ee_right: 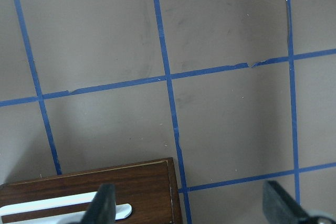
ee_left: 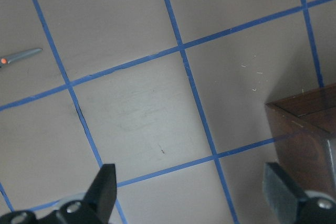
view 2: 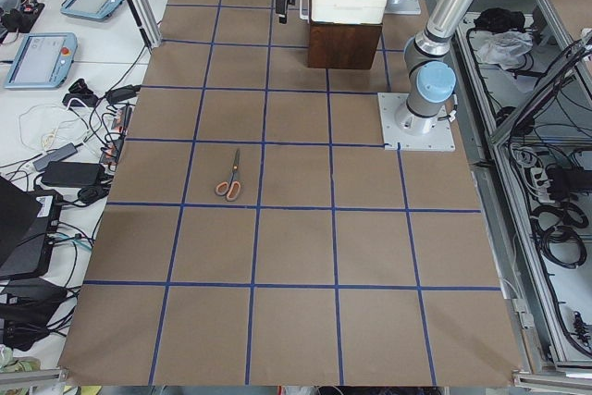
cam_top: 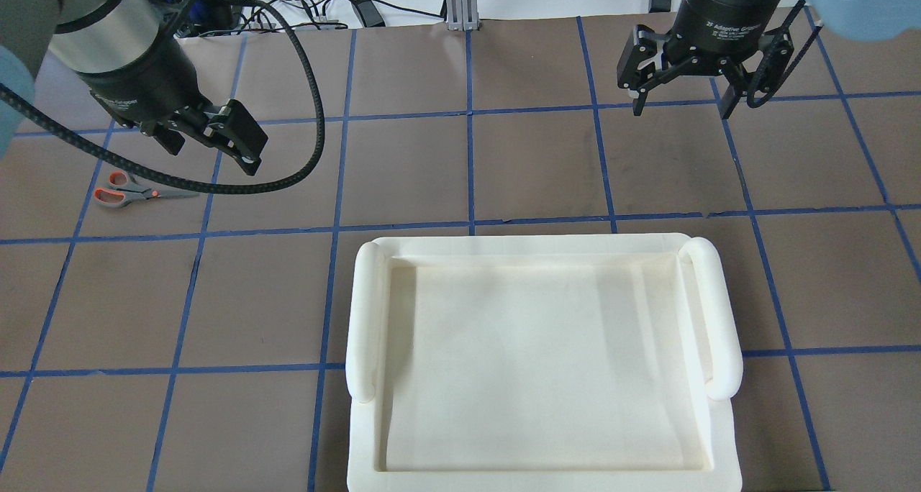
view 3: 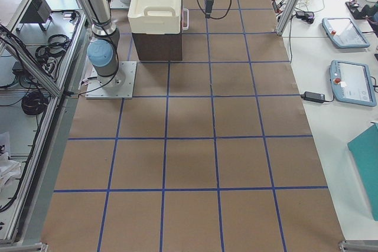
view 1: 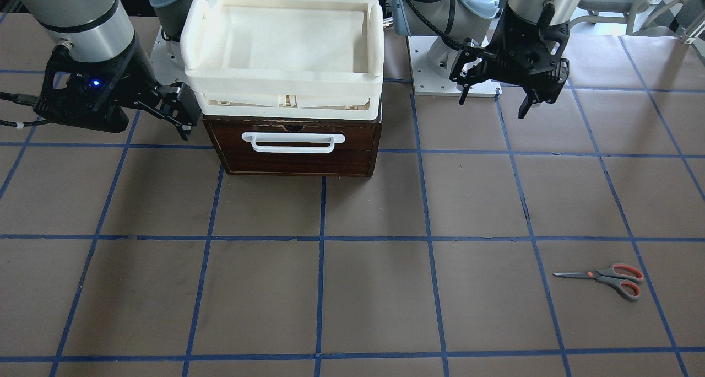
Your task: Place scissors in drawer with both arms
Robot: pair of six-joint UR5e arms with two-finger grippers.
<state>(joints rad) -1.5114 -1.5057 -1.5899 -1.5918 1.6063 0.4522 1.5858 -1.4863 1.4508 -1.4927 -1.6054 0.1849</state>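
The scissors [view 1: 605, 278] lie flat on the brown table on my left side, also in the overhead view [cam_top: 133, 190]; only their blade tip [ee_left: 22, 55] shows in the left wrist view. The drawer [view 1: 294, 154] is shut, with its white bar handle [view 1: 293, 142] facing away from me. My left gripper [view 1: 493, 106] hangs open and empty above the table, well back from the scissors and to the side of the box. My right gripper [view 1: 183, 122] is open and empty, just beside the box's other side; the handle's end [ee_right: 63, 211] shows under it.
A cream-white plastic tray [cam_top: 367, 312] sits on top of the dark wooden box [view 2: 344, 43]. Blue tape lines grid the table. Both arm bases [view 1: 440, 63] stand behind the box.
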